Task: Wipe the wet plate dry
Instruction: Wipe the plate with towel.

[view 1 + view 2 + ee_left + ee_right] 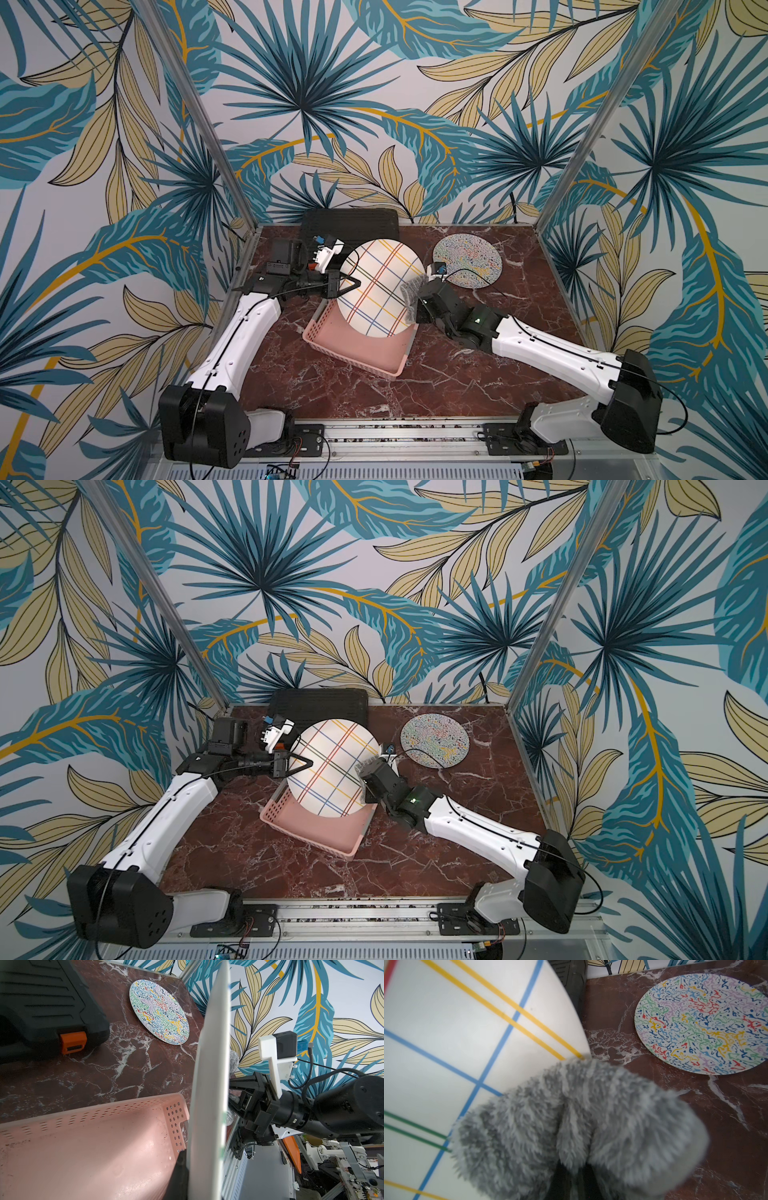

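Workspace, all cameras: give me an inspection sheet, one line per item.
Surface: dark red marble table.
Job's things: striped plate held on edge over the pink basket; grey cloth against its rim.
Clutter: speckled plate lying flat; black case at the back wall.
End effectors: left end effector shut on the striped plate; right end effector shut on the cloth.
Cables: cable from the right wrist camera crosses in front of the speckled plate in both top views.
Surroundings: leaf-print walls, metal posts.

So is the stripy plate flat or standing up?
Standing up: the left gripper holds the stripy plate by its rim, nearly on edge.
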